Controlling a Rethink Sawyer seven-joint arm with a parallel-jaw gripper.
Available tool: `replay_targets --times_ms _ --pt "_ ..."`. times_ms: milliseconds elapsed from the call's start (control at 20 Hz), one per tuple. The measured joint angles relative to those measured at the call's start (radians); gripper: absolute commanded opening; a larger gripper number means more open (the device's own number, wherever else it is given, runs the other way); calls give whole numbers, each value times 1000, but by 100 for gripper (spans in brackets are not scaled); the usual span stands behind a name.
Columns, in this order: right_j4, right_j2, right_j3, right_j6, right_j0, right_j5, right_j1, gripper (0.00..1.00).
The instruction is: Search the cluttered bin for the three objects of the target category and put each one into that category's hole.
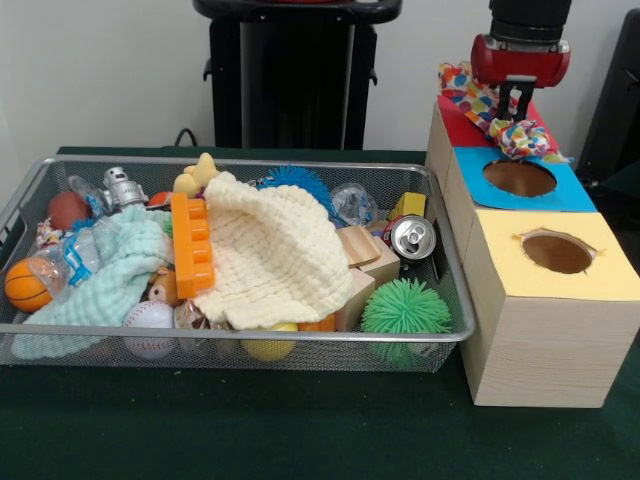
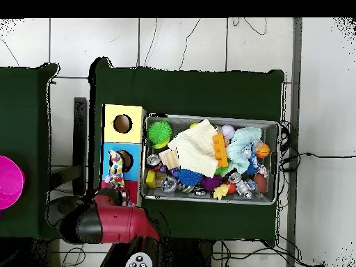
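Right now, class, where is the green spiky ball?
In the front view, the green spiky ball lies in the wire basket's near right corner, below the drink can and beside the yellow-topped box.

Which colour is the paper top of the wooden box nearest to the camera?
Yellow; the front view shows the yellow paper top of the pale wooden box best.

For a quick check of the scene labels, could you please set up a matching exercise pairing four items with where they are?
Items:
1. green spiky ball
2. cream waffle cloth
3. printed cloth
4. yellow-topped hole

Places:
A. hanging from the gripper above the boxes
B. basket's front corner, nearest the boxes
C. box nearest the front camera
D. draped over the basket's middle

Pairs: 1-B, 2-D, 3-A, 4-C
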Motion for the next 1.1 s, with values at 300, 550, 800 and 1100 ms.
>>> replay_targets --times_ms 300,550,800,1100 --pt "17 1 7 0 -1 -7 0 0" --pt "16 2 19 0 0 -37 -2 0" --pt "17 -8 21 0 14 -49 -1 0" --pt "32 -61 4 0 74 -53 16 0"
